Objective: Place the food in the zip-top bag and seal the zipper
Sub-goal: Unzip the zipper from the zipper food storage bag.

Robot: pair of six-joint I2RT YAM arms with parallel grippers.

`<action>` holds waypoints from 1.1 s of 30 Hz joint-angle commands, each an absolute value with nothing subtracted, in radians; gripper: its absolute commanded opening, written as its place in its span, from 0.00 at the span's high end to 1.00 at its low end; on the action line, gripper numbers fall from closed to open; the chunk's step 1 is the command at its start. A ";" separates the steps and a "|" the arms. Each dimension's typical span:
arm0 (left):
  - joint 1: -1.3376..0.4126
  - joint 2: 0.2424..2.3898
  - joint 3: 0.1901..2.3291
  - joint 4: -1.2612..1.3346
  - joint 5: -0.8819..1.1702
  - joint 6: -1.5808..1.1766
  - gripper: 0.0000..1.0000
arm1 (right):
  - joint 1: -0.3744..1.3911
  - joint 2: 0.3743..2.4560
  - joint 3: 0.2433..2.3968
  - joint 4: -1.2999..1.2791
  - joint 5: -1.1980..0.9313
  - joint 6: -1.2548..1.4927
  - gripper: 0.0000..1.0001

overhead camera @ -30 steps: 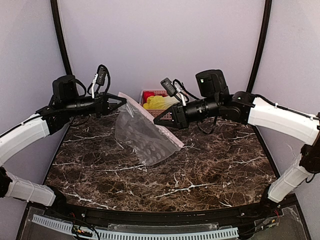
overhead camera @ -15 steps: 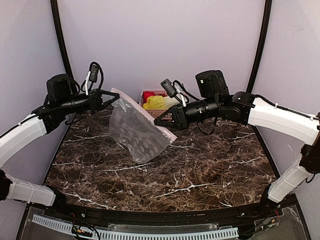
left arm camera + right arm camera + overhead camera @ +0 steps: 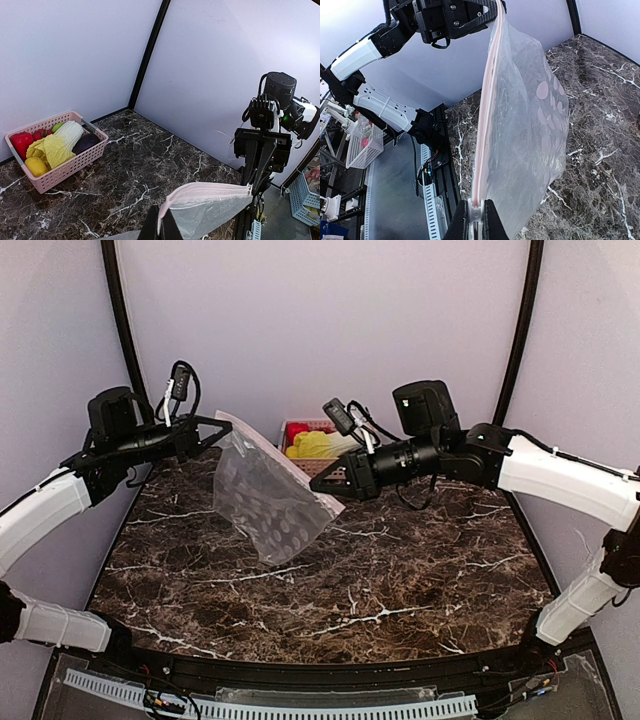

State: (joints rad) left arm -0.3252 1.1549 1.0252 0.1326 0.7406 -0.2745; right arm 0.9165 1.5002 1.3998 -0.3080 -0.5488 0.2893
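Left gripper [image 3: 220,424] clenched on one end of zipper [image 3: 280,462], right gripper [image 3: 319,483] clenched on other end, bag [image 3: 262,505] hung between over table [image 3: 420,570], food [image 3: 57,145] seen in basket [image 3: 70,169].

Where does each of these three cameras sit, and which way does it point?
Top external: fixed above and behind the arms, looking down on the dark marble table; both arms show, left claw and right claw holding a clear dotted plastic bag.
Left wrist: on the left arm, facing the right arm; its own fingers pinch the bag; pink lattice basket at left.
Right wrist: on the right arm, facing the left arm; its fingers pinch the bag.
Shared: both wrist views show the bag and opposite claw.
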 commanded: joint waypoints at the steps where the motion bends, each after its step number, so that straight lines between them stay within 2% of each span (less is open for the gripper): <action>1: -0.276 1.117 1.016 0.188 0.659 -0.285 0.99 | 0.927 1.471 1.372 -0.401 -0.578 0.284 1.00; 33: -0.214 1.112 1.019 0.184 0.658 -0.293 0.99 | 0.927 1.462 1.365 -0.412 -0.569 0.284 1.00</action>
State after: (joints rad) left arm -0.2554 1.1458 1.0252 0.1333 0.7391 -0.2848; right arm 0.9165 1.4937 1.3884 -0.3302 -0.5480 0.2893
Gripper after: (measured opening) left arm 0.009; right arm 0.052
